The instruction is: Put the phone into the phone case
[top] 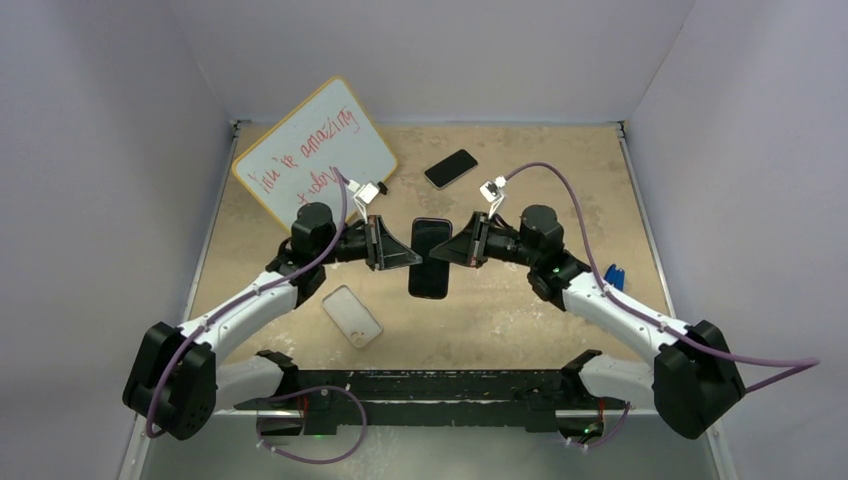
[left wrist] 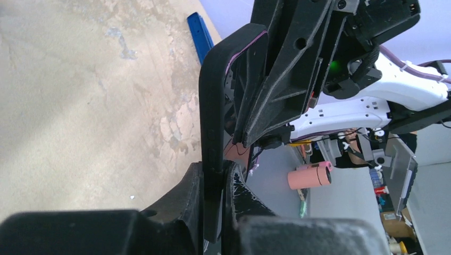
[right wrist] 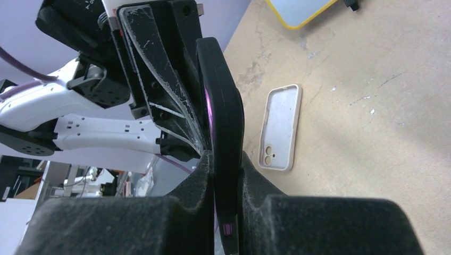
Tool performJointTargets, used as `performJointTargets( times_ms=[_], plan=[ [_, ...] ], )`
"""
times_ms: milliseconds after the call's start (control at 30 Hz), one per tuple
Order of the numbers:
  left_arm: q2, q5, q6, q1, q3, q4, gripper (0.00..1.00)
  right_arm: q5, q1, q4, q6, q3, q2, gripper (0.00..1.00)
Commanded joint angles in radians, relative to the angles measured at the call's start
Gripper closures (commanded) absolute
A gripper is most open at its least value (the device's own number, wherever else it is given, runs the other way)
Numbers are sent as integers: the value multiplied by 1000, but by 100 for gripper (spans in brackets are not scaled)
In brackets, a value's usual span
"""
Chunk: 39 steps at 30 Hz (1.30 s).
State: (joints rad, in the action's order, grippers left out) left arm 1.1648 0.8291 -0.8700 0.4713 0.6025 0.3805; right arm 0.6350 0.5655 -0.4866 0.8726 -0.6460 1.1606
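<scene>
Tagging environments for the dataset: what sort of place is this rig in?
Probably a robotics lab test cell: a tan tabletop boxed in by plain pale walls, a left arm and right arm bolted at its near edge, and workshop clutter beyond it, such as a pink cylinder, in the left wrist view.

The phone [top: 430, 268] turns only its thin edge to both wrist cameras — face hidden. The right wrist view cuts the whiteboard [right wrist: 300, 9] off at the top; the blue thing [top: 614, 276] — too small to name.
</scene>
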Motion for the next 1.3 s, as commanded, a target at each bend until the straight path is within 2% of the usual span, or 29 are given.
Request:
performJointTargets(
  times_ms=[0,67,167,200,400,533,700,1033,1167,1267],
  plan=[
    [1,-115,163,6,88,-211,100,-90,-1,26,-41,-34,16,100],
    [-10,-147,200,6,101,-250,98,-111,-1,79,-65,-44,35,100],
    [-28,-195,248,6,129,-321,61,-138,-2,150,-76,-52,67,100],
    [-35,-203,272,6,145,-360,52,-154,-7,162,-92,-56,77,100],
    [-77,-303,432,6,222,-577,24,-149,-127,272,-172,-109,175,100],
    [-78,-384,521,6,254,-682,19,-115,-211,387,-264,-198,282,100],
    [-87,-463,531,6,250,-724,19,-51,-305,492,-327,-313,412,97],
    [-85,-579,494,6,246,-786,18,-15,-393,563,-362,-435,623,77],
    [-86,-613,427,6,210,-802,18,-45,-415,592,-365,-468,665,63],
    [-90,-709,394,6,202,-846,18,-100,-417,620,-364,-481,670,53]
  ],
)
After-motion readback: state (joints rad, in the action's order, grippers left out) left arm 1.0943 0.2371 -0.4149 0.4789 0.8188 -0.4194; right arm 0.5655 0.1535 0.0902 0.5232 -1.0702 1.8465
